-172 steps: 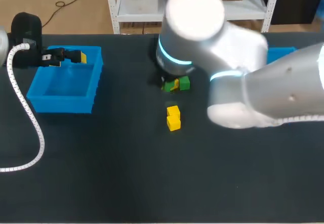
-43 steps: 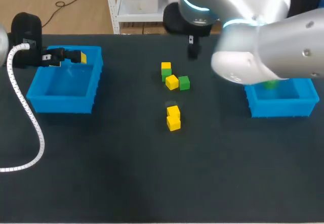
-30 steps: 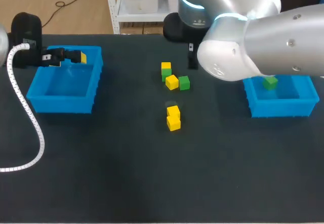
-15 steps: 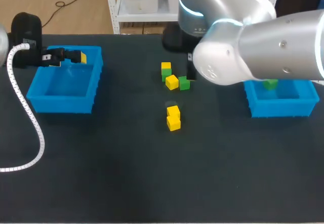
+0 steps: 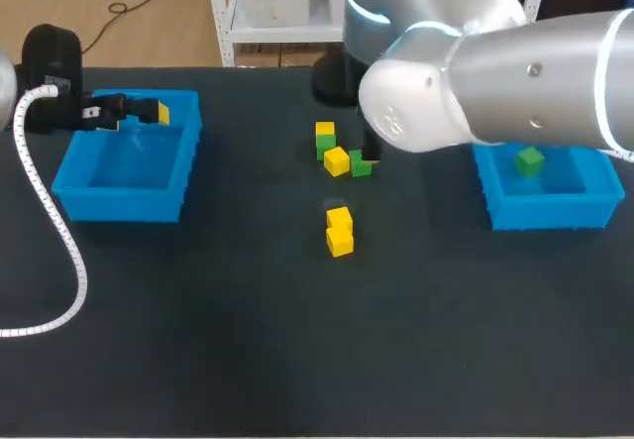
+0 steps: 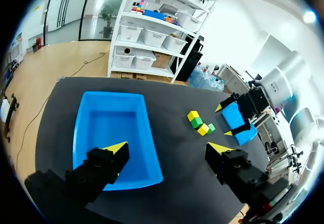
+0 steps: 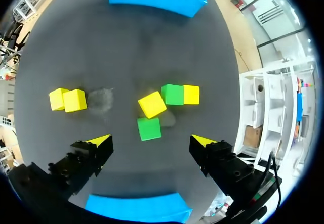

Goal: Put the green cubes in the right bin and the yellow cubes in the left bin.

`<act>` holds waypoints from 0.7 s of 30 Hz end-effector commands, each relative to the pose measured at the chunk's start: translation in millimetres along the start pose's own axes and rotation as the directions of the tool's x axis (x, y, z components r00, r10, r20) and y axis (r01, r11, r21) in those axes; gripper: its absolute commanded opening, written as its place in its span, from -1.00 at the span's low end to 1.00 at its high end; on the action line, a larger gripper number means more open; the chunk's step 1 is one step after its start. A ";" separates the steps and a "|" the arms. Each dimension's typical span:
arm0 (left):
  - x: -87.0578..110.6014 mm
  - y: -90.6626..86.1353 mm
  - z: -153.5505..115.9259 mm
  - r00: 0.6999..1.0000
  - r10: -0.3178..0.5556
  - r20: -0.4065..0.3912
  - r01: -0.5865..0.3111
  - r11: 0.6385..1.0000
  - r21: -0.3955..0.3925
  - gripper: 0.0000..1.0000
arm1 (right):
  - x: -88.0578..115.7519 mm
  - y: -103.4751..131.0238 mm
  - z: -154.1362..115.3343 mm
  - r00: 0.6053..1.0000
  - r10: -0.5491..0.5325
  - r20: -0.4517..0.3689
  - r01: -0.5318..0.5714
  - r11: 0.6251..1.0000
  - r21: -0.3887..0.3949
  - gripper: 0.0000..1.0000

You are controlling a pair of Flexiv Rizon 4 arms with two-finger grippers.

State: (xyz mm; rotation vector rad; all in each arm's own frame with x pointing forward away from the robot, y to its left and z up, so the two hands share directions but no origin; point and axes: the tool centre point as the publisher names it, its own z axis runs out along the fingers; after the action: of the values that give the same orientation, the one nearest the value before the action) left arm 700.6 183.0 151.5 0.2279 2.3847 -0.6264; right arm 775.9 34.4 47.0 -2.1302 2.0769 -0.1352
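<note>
On the black worktop [image 5: 198,340], my right arm [image 5: 495,92] reaches in over the middle and hides part of the cube cluster from the head view. The left bin [image 5: 129,176] sits well off to one side. My left hand [image 6: 167,147] hangs above it, fingers spread wide with nothing between them. The right bin [image 5: 545,206] sits opposite and has one binned green cube [image 5: 529,161] in it.

My right hand [image 7: 151,139] hovers, opened wide and carrying nothing, over a loose green cube [image 7: 149,128]. Just ahead of that cube lies a tilted yellow cube [image 7: 152,104]; whether the two touch I cannot tell. Past them a second green cube [image 7: 172,94] touches a far yellow cube [image 7: 191,94], and a pair of yellow cubes [image 7: 75,100] lies well apart.

The step in hand looks like taking the loose green cube. To do it well, I would come straight down so the fingers straddle its two free sides, away from the yellow neighbour. A slight wrist turn would square the pads to its faces. It should lift clear before swinging to the right bin.

The worktop is flat, dark and matte, with a faint grey scuff [image 7: 101,100] by the pair. A nudged cube would probably slide.
</note>
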 end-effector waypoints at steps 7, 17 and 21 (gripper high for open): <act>1.4 1.3 0.0 1.000 0.001 0.006 -0.001 1.000 0.006 1.00 | -4.8 0.2 17.7 1.000 -0.011 0.002 0.011 0.998 -0.064 1.00; 1.4 1.3 0.0 1.000 0.001 0.006 -0.001 1.000 0.006 1.00 | -1.1 2.9 37.9 1.000 -0.012 -0.016 0.011 0.997 -0.074 1.00; 1.4 1.3 0.0 1.000 0.001 0.006 -0.001 1.000 0.006 1.00 | 1.4 4.0 44.7 0.999 -0.011 -0.030 0.009 0.997 -0.074 1.00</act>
State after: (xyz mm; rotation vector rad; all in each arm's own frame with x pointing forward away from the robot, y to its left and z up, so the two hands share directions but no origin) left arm 700.6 183.0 151.5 0.2279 2.3847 -0.6264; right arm 777.2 34.5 6.9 -2.1952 2.1152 -0.0924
